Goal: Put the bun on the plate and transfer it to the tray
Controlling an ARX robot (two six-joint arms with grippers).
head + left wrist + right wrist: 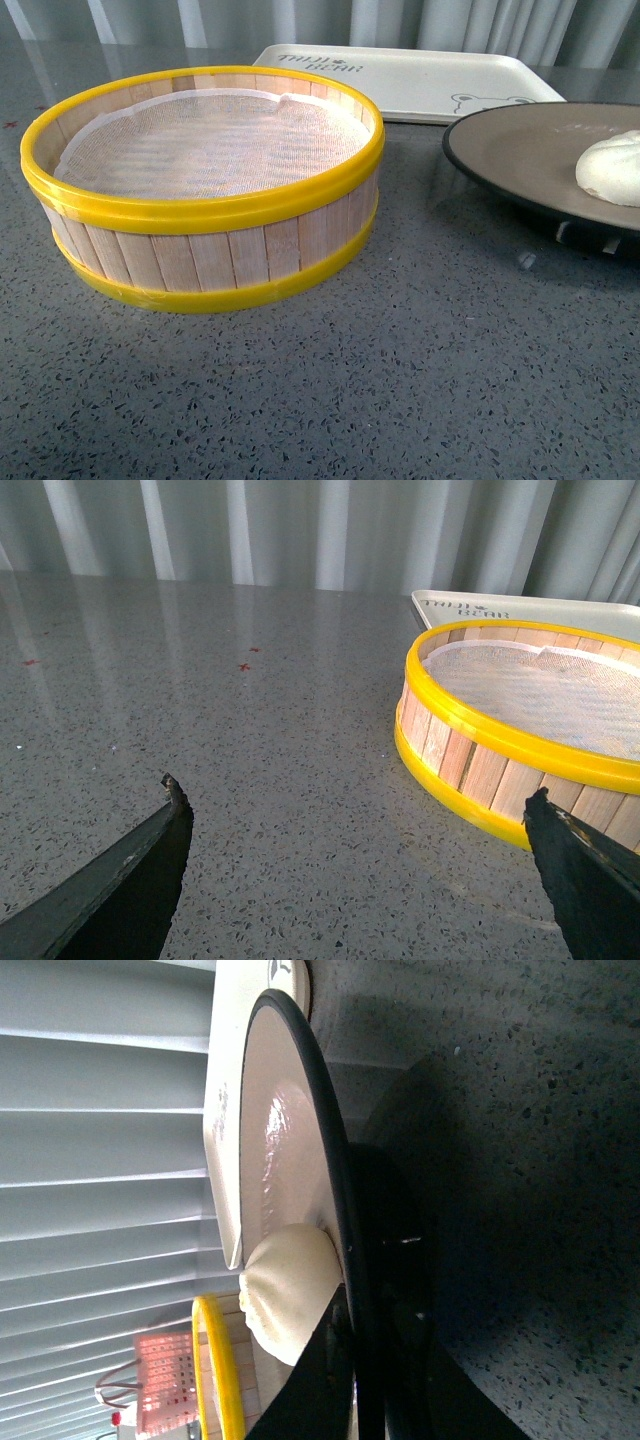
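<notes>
The white pleated bun [612, 168] lies on the beige-brown plate [510, 150] at the right edge of the front view. In the right wrist view my right gripper [355, 1332] is shut on the plate's black rim [335, 1160], one finger [310, 1390] on the inner side next to the bun [290, 1295], the other under the plate. The off-white tray [400, 80] lies behind the plate at the back. My left gripper [357, 792] hangs open over bare counter, holding nothing, beside the steamer basket [500, 750].
A yellow-rimmed wooden steamer basket [200, 190] with a white cloth liner stands left of the plate and in front of the tray. Grey speckled counter stretches in front of it. Pale vertical slats form the backdrop. The tray's corner [520, 608] shows behind the basket.
</notes>
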